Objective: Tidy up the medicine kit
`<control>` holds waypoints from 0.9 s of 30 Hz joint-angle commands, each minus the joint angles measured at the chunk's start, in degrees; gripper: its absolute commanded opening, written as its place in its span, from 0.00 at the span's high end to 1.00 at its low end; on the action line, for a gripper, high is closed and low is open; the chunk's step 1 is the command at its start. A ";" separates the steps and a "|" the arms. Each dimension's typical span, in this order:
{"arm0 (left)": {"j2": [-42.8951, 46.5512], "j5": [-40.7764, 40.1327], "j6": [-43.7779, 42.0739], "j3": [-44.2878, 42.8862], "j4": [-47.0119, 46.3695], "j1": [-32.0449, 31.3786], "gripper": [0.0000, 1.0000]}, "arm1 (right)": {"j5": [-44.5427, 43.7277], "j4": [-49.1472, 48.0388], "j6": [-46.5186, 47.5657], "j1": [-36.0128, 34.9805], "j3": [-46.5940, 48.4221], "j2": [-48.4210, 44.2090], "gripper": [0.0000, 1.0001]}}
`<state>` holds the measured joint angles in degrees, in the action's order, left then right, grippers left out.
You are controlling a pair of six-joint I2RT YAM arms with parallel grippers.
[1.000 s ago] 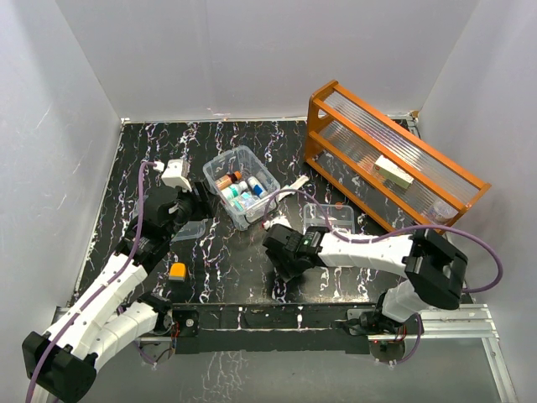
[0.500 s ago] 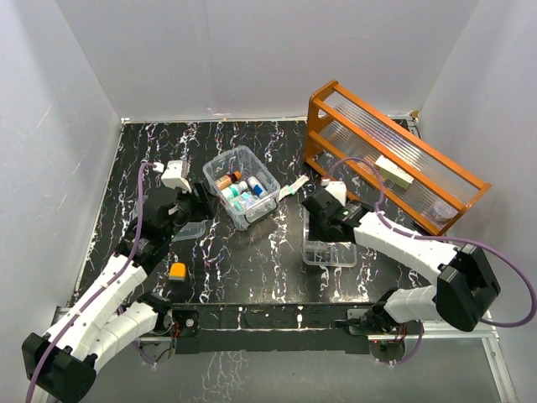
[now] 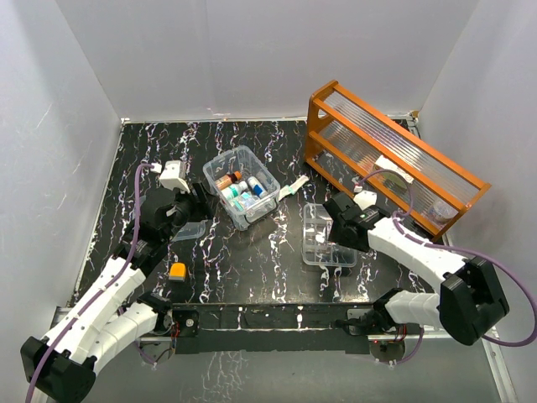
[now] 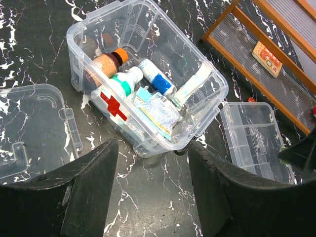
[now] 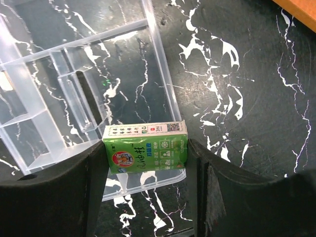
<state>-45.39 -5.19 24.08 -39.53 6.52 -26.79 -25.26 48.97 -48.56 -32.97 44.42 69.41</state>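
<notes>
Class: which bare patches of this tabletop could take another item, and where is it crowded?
Bare: the far-left corner behind the medicine kit box; the near-middle stretch between the orange block and the compartment tray. Crowded: between the box and the orange rack, where a tube lies, and around the lid left of the box.

Clear lid [image 4: 34, 121]: cut off at left edge of view. Green box [image 5: 145, 148]: printed text too small to read
</notes>
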 commanded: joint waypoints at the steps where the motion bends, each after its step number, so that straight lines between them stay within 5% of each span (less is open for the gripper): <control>1: 1.35 0.23 0.18 0.42 -0.20 0.07 0.42 | 0.42 -3.41 -1.36 1.49 -1.16 0.28 0.43; 21: 1.43 0.11 0.16 0.39 -0.12 0.07 0.42 | 4.09 -4.72 -3.79 2.82 -1.95 1.21 0.40; 27: 1.44 0.20 0.18 0.50 -0.28 0.07 0.42 | 4.66 -2.98 -2.77 2.82 -1.87 -1.30 0.53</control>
<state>-45.17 -5.17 24.23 -39.35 6.50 -26.81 -20.47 45.34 -51.00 -30.30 42.19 70.87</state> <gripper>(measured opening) 0.578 0.502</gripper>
